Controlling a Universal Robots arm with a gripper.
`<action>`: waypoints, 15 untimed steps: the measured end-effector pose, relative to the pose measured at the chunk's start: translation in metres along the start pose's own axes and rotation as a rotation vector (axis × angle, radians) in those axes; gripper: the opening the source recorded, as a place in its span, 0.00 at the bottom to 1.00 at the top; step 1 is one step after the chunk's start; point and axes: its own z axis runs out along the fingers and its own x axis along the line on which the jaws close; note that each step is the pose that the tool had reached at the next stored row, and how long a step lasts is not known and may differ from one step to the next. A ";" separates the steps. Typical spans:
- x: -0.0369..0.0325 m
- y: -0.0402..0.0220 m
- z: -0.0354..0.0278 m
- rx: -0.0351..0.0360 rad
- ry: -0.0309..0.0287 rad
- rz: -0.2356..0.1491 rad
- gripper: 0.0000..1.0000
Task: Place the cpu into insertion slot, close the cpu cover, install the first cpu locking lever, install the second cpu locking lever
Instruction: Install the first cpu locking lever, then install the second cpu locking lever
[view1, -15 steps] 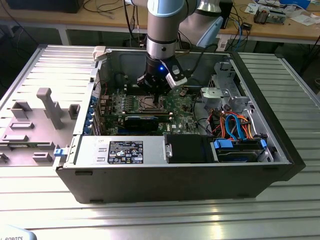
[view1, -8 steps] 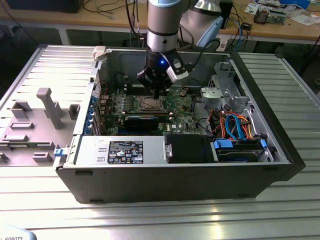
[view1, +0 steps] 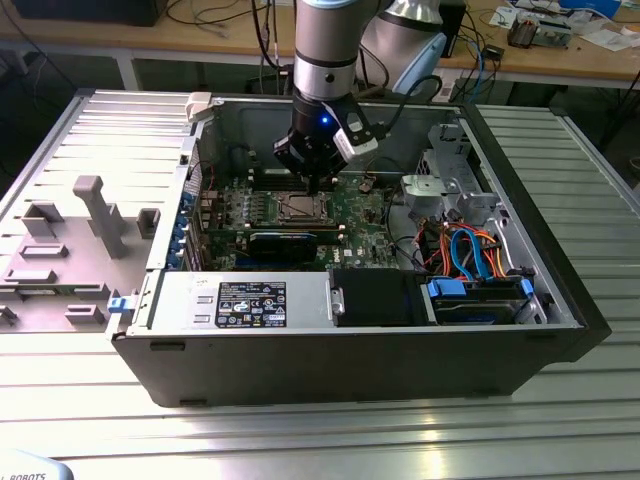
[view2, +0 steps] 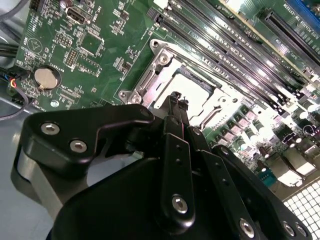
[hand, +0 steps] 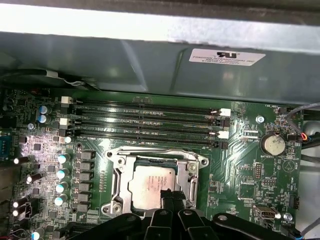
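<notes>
The jaws (view2: 175, 97) hang together, tips just above the chip (hand: 151, 186), which lies in its socket (hand: 116, 176) at the computer case's (view1: 300, 370) twelve o'clock, frame apparently shut; levers likely need pressing.

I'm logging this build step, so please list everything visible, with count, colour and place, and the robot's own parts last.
Open grey metal computer case: one, on the ribbed metal table.
Green motherboard: one, flat inside the case.
Small square silver-grey cpu: one, lying in the socket.
Silvery metal cpu cover frame with square window: one, lying flat around the cpu.
Long black memory slots: eight, four on each side of the socket.
Round silver coin battery: one, on the board near the slots.
Orange and blue cables: a bundle, at the case's end on the exterior view's right.
Grey plastic fixture blocks: several, on the table at the exterior view's left.
Black gripper: one, fingertips together just over the cpu's edge.
Silver robot arm: one, reaching down into the case.
</notes>
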 end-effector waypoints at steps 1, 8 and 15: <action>0.0000 0.0000 0.0000 0.0000 0.0000 0.000 0.11; 0.0001 -0.0005 -0.0003 0.0004 0.0003 0.000 0.11; 0.0005 -0.0105 -0.0002 0.0000 -0.0001 0.000 0.11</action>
